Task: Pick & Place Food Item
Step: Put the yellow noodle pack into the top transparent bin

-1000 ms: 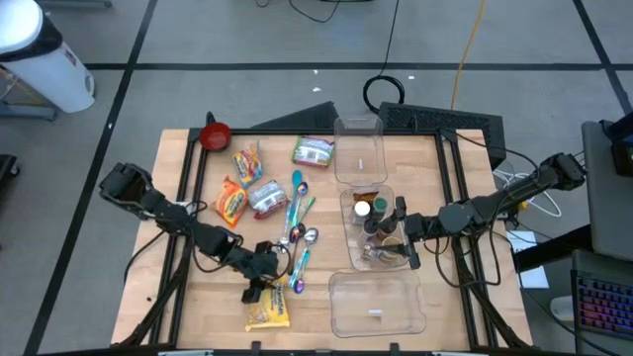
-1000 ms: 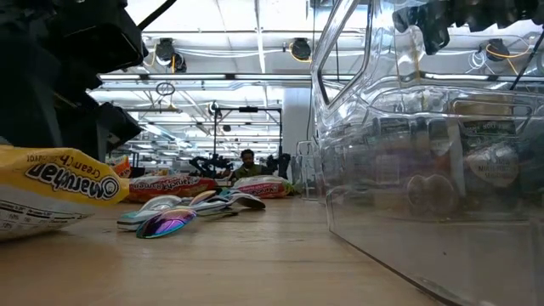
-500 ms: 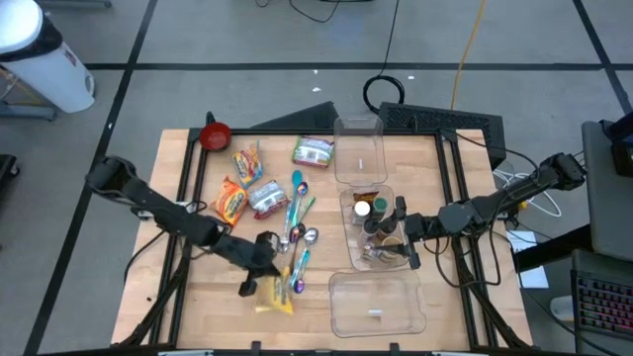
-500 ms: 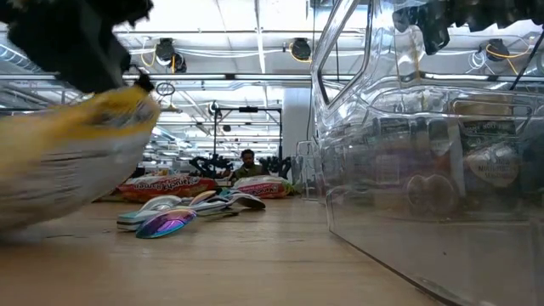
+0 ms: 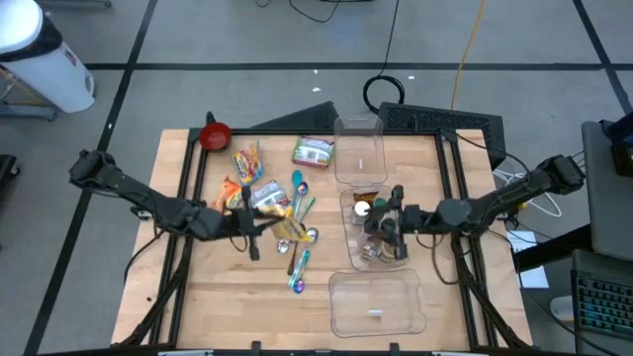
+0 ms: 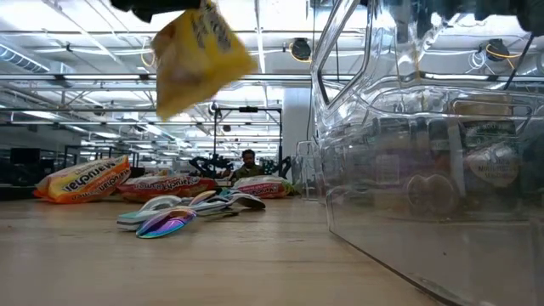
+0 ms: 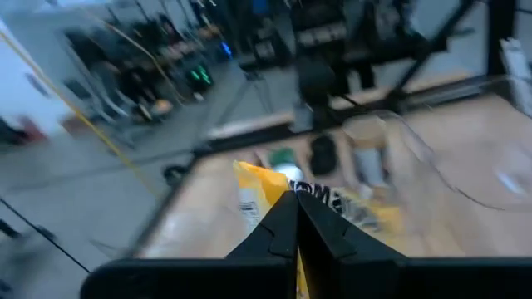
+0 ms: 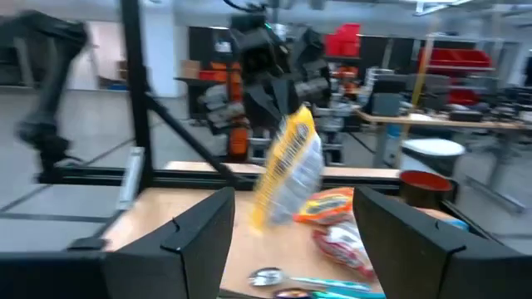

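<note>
On the left, the left gripper (image 5: 259, 222) has its fingers pressed together on a yellow snack packet (image 5: 285, 226), which hangs in the air above the wooden surface (image 5: 213, 297), over the scattered spoons (image 5: 300, 229). In the low view the packet (image 6: 198, 53) dangles high above the orange packets (image 6: 81, 179) lying behind. Farther right, the right gripper (image 5: 392, 210) hovers with its fingers spread over the middle clear container (image 5: 348, 259) that holds small jars.
</note>
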Controlling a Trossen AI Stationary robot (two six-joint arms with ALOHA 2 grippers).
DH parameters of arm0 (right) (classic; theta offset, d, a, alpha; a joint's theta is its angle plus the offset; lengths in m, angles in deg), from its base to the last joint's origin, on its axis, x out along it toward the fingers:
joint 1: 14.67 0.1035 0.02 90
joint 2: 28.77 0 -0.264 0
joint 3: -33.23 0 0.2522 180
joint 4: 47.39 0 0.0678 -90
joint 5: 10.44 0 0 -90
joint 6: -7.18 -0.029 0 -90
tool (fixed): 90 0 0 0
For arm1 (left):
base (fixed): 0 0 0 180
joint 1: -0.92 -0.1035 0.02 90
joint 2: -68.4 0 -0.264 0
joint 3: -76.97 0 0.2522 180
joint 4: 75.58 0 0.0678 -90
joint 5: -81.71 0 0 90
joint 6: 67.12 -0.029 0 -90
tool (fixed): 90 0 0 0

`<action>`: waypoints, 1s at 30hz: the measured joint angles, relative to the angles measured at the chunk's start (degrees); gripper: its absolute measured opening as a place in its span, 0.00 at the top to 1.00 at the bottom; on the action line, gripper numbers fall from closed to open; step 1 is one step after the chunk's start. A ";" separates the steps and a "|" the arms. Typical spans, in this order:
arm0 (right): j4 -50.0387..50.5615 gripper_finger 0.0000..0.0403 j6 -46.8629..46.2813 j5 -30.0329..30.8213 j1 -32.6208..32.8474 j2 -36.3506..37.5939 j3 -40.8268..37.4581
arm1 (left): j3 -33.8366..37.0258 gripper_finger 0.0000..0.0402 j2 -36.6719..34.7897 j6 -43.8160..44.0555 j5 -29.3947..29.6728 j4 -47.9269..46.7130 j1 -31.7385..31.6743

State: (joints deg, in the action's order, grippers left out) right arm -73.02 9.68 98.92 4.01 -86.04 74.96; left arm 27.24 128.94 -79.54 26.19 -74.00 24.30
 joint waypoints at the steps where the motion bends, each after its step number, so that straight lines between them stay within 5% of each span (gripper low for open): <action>1: -0.15 0.41 -0.04 -0.12 -1.31 -0.82 0.16 | 0.00 0.99 0.00 -1.78 -0.01 1.31 -0.94; 8: 2.75 0.41 -1.56 -7.27 -12.24 -8.01 5.44 | 0.00 0.99 1.46 -5.45 -3.45 5.39 -9.81; 18: 1.87 0.41 0.47 -7.50 -21.26 -18.68 12.66 | -3.34 0.99 6.05 -9.33 -16.83 5.72 -21.17; 30: 9.51 0.41 2.51 -11.19 -22.12 -22.04 18.20 | -10.63 0.99 16.07 -13.43 -14.44 3.14 -23.83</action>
State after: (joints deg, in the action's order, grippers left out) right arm -63.51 12.20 87.73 -18.11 -108.08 93.16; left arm 16.61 145.01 -92.97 11.75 -70.86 0.47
